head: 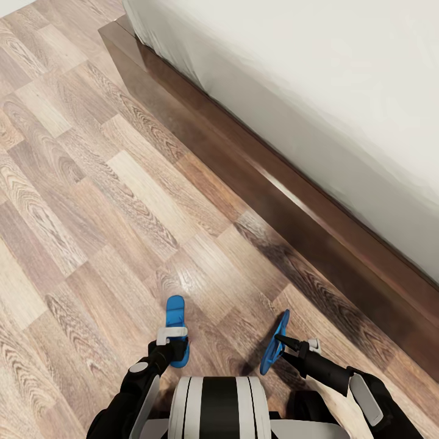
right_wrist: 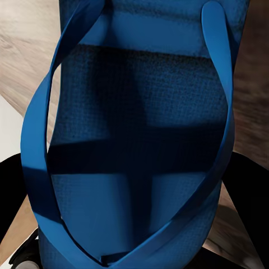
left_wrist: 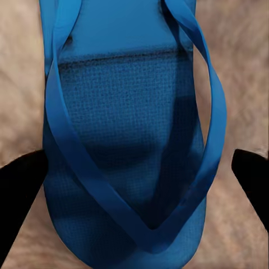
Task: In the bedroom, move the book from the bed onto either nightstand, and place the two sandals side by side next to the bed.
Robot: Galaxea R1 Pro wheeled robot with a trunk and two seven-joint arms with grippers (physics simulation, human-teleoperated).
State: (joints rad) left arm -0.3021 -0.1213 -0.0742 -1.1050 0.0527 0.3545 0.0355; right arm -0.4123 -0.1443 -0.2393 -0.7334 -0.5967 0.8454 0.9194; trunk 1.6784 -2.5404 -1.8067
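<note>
You are in the sandal step, with one blue sandal in each tool and the bed [head: 317, 201] running along the floor ahead and to your right.

Your left tool [head: 172, 349] is clamped on the left sandal [head: 176, 329], which looks flat and low over the wood floor [head: 91, 213], well apart from the bed frame. In the left wrist view its dark fingers [left_wrist: 22, 196] sit on either side of the sole [left_wrist: 123, 140].

Your right tool [head: 281, 342] is clamped on the right sandal [head: 274, 342], nearer the bed frame than the left one and tilted up on its edge, so you see it almost side-on. The right wrist view shows the strap and sole [right_wrist: 140, 140] close up between the fingers.

Next, as I judge it, you need to roll the right sandal flat, bring the two parallel and close together beside the bed frame, then lower both to the floor before opening. The book is not in sight here.
</note>
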